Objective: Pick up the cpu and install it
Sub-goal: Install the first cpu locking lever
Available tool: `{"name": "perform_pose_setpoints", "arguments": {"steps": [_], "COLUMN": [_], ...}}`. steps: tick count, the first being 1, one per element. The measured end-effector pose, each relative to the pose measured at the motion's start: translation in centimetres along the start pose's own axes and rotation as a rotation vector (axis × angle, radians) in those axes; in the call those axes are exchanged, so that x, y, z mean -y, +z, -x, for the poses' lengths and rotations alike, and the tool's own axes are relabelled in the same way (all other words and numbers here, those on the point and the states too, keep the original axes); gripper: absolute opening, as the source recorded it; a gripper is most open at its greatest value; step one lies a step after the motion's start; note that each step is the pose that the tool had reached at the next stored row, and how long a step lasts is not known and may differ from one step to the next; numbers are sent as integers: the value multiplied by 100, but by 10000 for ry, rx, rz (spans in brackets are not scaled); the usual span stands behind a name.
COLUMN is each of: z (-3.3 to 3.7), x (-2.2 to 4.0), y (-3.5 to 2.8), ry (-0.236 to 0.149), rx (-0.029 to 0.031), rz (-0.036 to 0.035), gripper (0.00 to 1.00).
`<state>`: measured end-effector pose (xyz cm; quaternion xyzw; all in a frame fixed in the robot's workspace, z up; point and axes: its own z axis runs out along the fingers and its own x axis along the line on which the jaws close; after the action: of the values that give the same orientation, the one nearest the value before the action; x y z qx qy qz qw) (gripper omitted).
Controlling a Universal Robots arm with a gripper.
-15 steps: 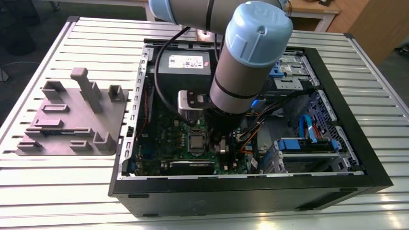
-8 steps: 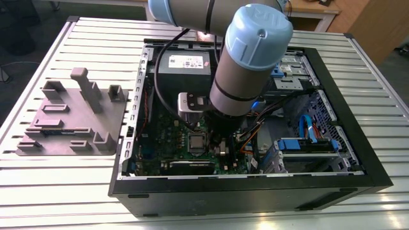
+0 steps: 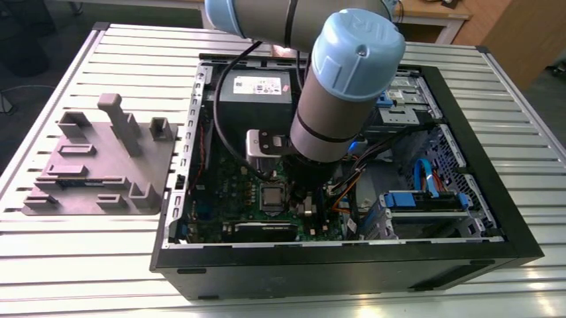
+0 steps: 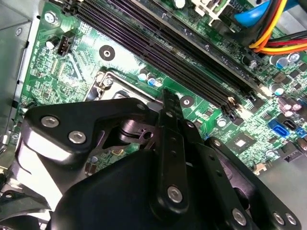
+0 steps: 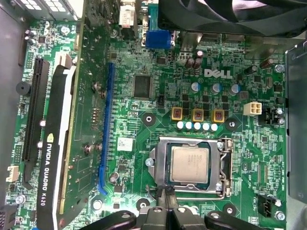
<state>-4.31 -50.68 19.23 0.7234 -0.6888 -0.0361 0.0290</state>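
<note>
The cpu [image 5: 190, 164], a small square chip with a silver-grey top, lies flat inside the metal frame of the motherboard socket [image 5: 224, 165]. In the exterior view the socket [image 3: 272, 197] sits near the middle of the open computer case [image 3: 478, 218], just beside the arm's lower end. My gripper [image 5: 166, 194] hovers at the socket's edge, close to one side of the chip, with its fingers shut together and nothing between them. The second wrist view looks along the gripper [image 4: 169, 98] from behind, over the green board.
A graphics card [image 5: 53, 158] stands in its slot beside the socket. Long black memory slots [image 4: 158, 43] and bundled cables [image 4: 278, 28] run on the other side. The power supply [image 3: 256, 93] fills the case's rear. A grey fixture plate [image 3: 97, 165] lies on the table at the exterior view's left.
</note>
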Motion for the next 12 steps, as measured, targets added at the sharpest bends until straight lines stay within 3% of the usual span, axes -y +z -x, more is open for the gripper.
{"name": "perform_pose_setpoints", "arguments": {"steps": [12], "z": [-2], "x": [40], "y": [21], "ry": [0], "rx": [1], "rz": [1], "gripper": [10]}}
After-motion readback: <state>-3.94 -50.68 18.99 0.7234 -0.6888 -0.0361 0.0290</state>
